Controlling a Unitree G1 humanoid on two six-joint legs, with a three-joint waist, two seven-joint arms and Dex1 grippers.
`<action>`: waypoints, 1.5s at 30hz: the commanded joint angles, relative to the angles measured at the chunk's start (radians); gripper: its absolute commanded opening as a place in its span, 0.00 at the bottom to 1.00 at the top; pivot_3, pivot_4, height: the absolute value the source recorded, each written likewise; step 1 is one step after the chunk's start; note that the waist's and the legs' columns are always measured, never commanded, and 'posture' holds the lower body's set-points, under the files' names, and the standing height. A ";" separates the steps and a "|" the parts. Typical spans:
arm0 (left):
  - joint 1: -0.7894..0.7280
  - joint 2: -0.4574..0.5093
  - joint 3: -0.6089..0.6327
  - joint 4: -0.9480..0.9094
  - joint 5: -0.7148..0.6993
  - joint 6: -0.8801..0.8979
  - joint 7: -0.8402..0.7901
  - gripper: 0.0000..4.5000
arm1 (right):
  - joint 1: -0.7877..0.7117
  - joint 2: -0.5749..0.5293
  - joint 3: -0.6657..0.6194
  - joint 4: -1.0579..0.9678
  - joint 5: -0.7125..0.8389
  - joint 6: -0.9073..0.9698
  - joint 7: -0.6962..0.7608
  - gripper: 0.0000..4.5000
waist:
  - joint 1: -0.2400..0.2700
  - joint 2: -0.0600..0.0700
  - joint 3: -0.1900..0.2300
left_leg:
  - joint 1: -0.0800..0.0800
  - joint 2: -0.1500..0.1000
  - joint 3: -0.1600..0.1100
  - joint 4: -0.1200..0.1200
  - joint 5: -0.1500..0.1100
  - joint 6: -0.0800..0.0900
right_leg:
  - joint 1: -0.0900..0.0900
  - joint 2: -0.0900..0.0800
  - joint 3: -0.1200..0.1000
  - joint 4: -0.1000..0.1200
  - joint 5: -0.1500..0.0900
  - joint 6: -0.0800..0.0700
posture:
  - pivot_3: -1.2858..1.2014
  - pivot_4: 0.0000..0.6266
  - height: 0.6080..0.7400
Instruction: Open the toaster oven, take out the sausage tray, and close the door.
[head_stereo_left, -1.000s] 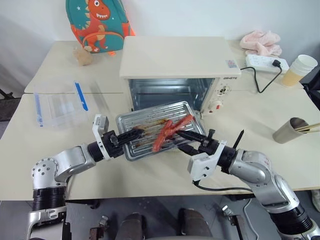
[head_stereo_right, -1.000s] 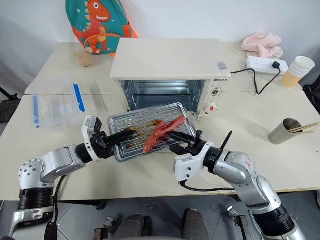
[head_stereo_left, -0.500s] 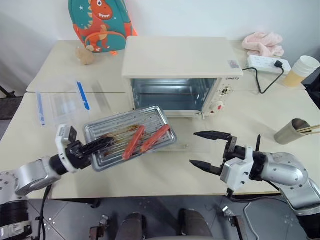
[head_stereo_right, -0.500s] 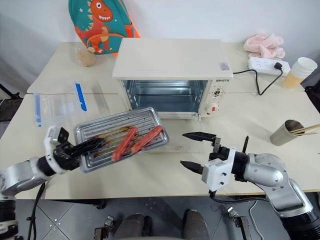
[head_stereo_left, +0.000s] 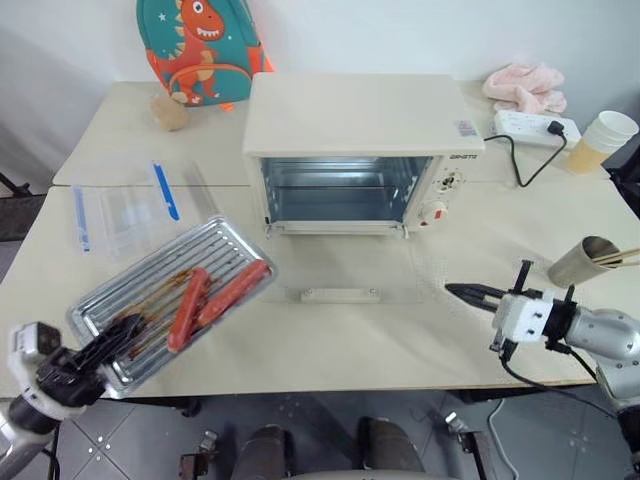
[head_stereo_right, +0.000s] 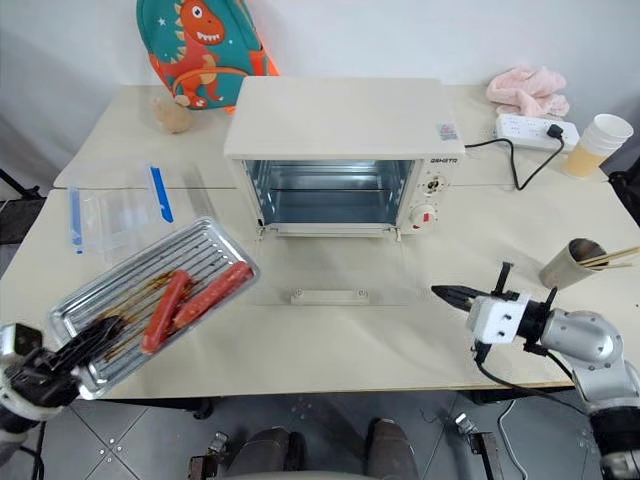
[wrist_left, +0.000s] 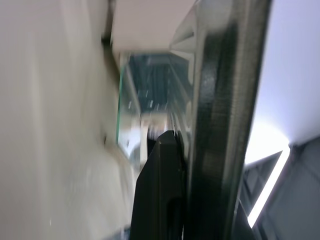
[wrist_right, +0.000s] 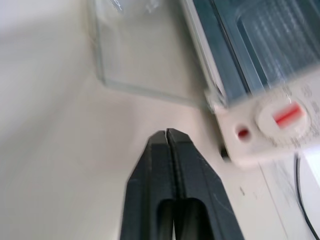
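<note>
Left eye view: we see the toaster oven (head_stereo_left: 365, 130) at upper centre of the frame, a cream-white box with a flat top, a small brand label on the front right corner and red-marked knobs down its right panel. Its cavity stands open, with bare metal walls and a ribbed floor. The door (head_stereo_left: 345, 265) lies folded flat on the table (head_stereo_left: 330, 330) in front of the oven, its glass pane see-through and its wide cream bar handle (head_stereo_left: 340, 295) toward the lower centre of the frame.

We note the sausage tray (head_stereo_left: 170, 300) at lower left, outside the oven and well apart from it: shallow, silvery, ribbed, streaked with brown grease. It is tilted, with its near corner past the table's front edge. Two red sausages (head_stereo_left: 215, 295) lie side by side across its middle.

We find the left gripper (head_stereo_left: 118, 335) at the bottom left corner, its black fingers clamped on the tray's near rim; the left wrist view shows a finger pressed against the metal edge.

We log the right gripper (head_stereo_left: 470, 292) at lower right, level over the table, pointing toward frame centre. Its fingers are pressed together with nothing between them, as the right wrist view confirms.
</note>
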 joint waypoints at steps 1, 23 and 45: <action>0.018 -0.079 0.074 -0.094 -0.025 -0.060 0.023 0.00 | -0.026 0.037 0.026 0.023 0.082 0.109 0.072 0.00 | 0.000 0.000 0.000 | 0.000 0.000 0.000 0.000 0.000 0.000 | 0.000 0.000 0.000 0.001 0.000 0.000 | 0.52 0.24 1.00; -0.063 -0.323 0.099 -0.241 -0.025 -0.228 0.288 0.00 | -0.136 0.199 -0.055 -0.261 0.368 0.584 0.211 0.00 | 0.012 0.000 0.000 | 0.000 0.000 0.002 0.000 -0.001 0.000 | -0.001 0.001 0.000 0.001 0.000 0.000 | 0.52 0.24 1.00; -0.365 0.032 -0.451 0.028 -0.025 0.028 0.284 0.00 | 0.164 0.047 -0.300 -0.588 0.521 0.939 0.212 0.00 | 0.036 -0.002 -0.001 | -0.002 -0.006 0.004 0.000 -0.004 0.003 | -0.001 0.000 0.000 0.001 0.000 0.000 | 0.52 0.24 1.00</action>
